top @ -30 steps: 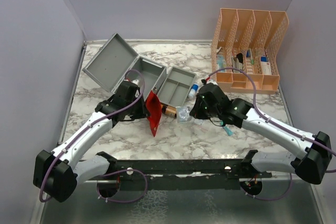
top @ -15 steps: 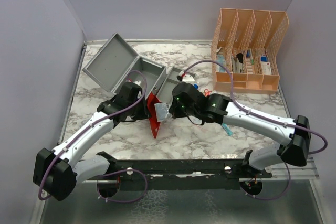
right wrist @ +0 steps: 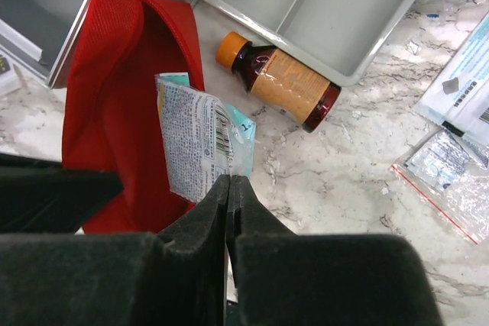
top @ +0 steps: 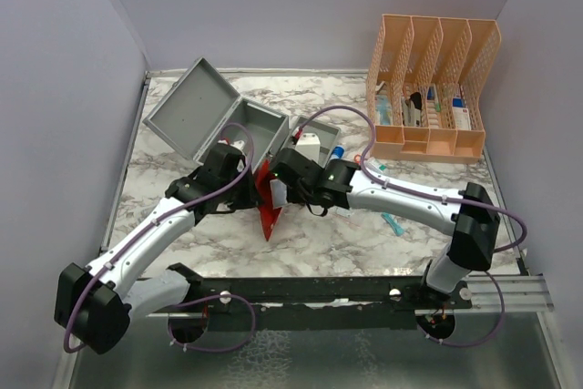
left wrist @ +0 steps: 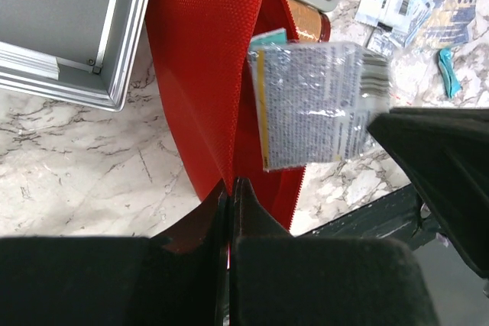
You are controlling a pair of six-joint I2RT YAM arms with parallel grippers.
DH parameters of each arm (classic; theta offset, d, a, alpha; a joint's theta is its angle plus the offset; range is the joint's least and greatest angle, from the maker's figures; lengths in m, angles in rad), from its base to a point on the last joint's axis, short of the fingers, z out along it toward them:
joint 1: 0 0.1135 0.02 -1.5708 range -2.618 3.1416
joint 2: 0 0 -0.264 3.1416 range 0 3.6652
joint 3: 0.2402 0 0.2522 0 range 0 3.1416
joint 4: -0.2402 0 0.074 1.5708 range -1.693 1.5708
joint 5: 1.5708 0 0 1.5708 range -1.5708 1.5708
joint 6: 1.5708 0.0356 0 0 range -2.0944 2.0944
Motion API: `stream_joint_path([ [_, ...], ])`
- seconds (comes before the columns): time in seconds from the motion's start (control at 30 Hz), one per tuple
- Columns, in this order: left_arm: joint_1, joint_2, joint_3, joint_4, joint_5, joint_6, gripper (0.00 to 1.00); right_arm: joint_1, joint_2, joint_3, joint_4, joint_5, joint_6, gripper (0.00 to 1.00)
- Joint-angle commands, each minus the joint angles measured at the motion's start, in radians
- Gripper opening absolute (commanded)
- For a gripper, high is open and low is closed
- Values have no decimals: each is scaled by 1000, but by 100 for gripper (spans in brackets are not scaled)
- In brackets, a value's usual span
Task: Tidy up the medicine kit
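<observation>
On the marbled bench (top: pixel 346 243) we see the medicine kit (top: pixel 193 108) open, far left, just beyond both arms. Our left tool (left wrist: pixel 231 185) pinches the red pouch (left wrist: pixel 206 74) upright. The right tool (right wrist: pixel 229 181), pinching a printed packet (right wrist: pixel 192 139), sits just right of its opening.

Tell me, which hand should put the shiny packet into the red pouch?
Probably the right hand. It pinches the packet right by the red pouch, while the left hand is busy gripping the pouch's edge.
</observation>
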Motion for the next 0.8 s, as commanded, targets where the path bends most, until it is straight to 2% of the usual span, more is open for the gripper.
stream_joint_path([
  [0.0, -4, -27, -25, 1, 46, 31, 0, 8, 57, 52, 19, 61, 21, 1],
  [0.77, -6, 58, -9, 3, 92, 68, 0, -2, 180, 67, 156, 28, 55, 1],
])
